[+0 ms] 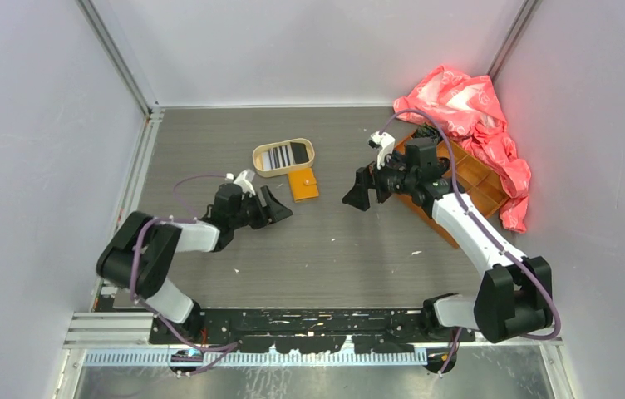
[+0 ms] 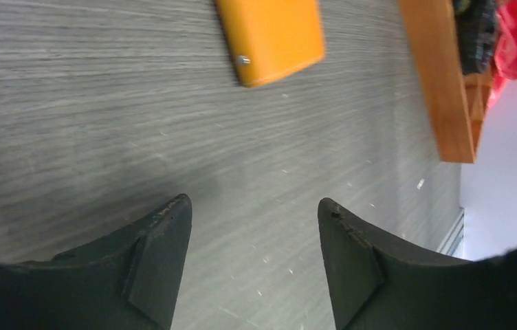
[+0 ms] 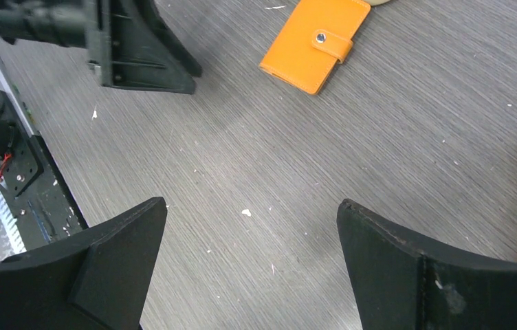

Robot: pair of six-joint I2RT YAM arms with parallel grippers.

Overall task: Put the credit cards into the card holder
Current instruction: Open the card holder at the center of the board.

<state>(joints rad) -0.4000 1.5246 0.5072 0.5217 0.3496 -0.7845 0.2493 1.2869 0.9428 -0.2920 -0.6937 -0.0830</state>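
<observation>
Left gripper [image 1: 274, 205]: jaws spread, holding nothing; low over the table [image 1: 334, 249], just left of the card holder; in its wrist view the gripper [image 2: 254, 258] frames bare tabletop.
Right gripper [image 1: 365, 191]: jaws spread at their widest, nothing between them; hovers right of the card holder, apart from it; wrist view of the gripper [image 3: 252, 265] shows only table under it.
Card holder [image 1: 303, 184]: small flat orange wallet, lies closed on the table just below the oval tray, snap tab fastened, seen clearly in the right wrist view [image 3: 315, 42] and at the top of the left wrist view [image 2: 270, 38].
Credit cards [image 1: 280, 155]: inside the oval tan tray [image 1: 257, 156]; striped one and a black one visible, lying flat, overlapping; none in the holder yet.
Handling, cards: likely light, stiff, thin, slick; hard to pinch flat, probably best taken by an edge tilted against the tray wall.
Handling, holder: looks light, soft-stiff leather-like; will slide if pushed; likely needs one gripper pinning it and the snap tab undone first.
Other: orange compartmented box [image 1: 467, 179] and red plastic bag [image 1: 475, 116] at far right, not involved.
</observation>
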